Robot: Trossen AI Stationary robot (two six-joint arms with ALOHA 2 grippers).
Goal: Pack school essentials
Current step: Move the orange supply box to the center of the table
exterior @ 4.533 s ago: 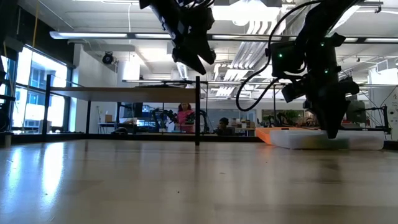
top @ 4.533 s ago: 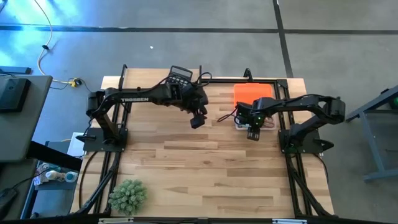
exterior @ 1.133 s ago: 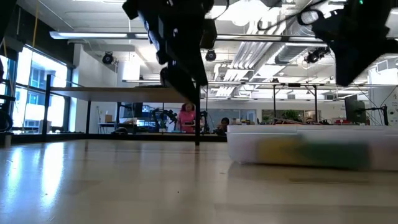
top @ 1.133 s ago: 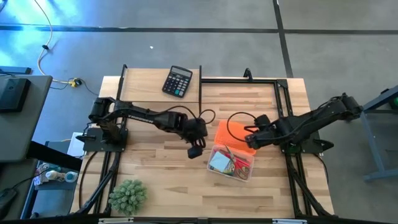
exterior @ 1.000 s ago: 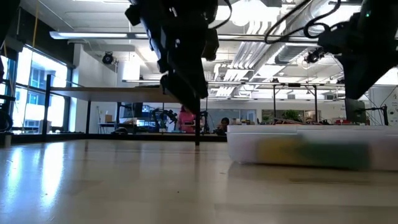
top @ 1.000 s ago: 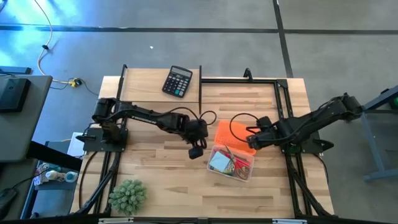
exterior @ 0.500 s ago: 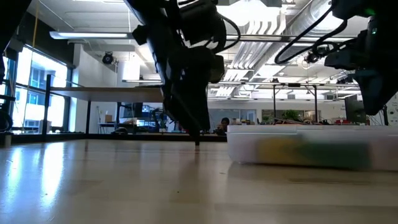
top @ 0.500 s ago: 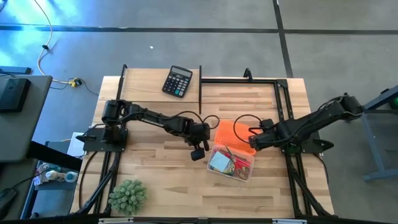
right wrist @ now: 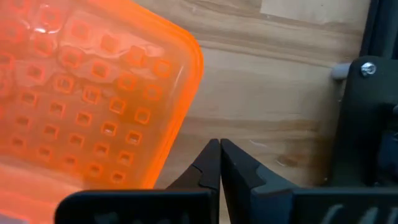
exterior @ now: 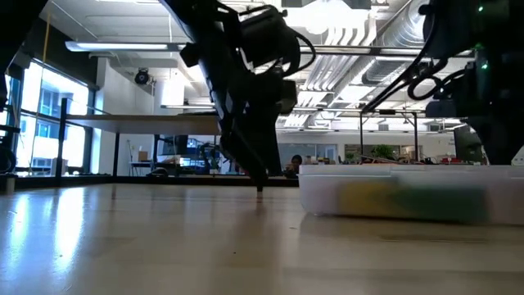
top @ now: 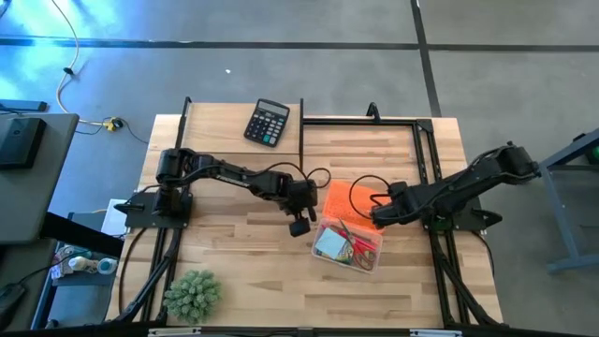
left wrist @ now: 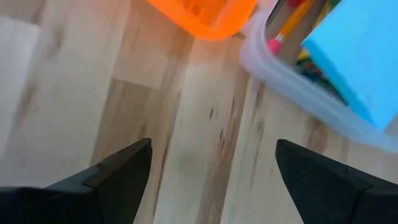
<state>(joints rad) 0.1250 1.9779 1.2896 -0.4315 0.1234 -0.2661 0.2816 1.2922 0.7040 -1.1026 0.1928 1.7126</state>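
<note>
Clear bin [top: 348, 246] of school essentials [top: 339, 243] resting on bench [top: 253, 271], front of centre — pale blue note pad [left wrist: 359, 53] and pencils [left wrist: 287, 23] inside. Orange lid [right wrist: 87, 93] lying flat, touching bin's far edge. Left gripper [top: 299, 227] just beside bin, fingers [left wrist: 118, 171] spread, holding nothing. Right gripper [right wrist: 220, 163] beside lid edge — fingers pressed together, empty.

Bin [top: 367, 263] w/ note pad [top: 329, 244] mid-table, lid [top: 348, 201] touching behind; calculator [top: 267, 123] far back, plant [top: 192, 295] front-left.
</note>
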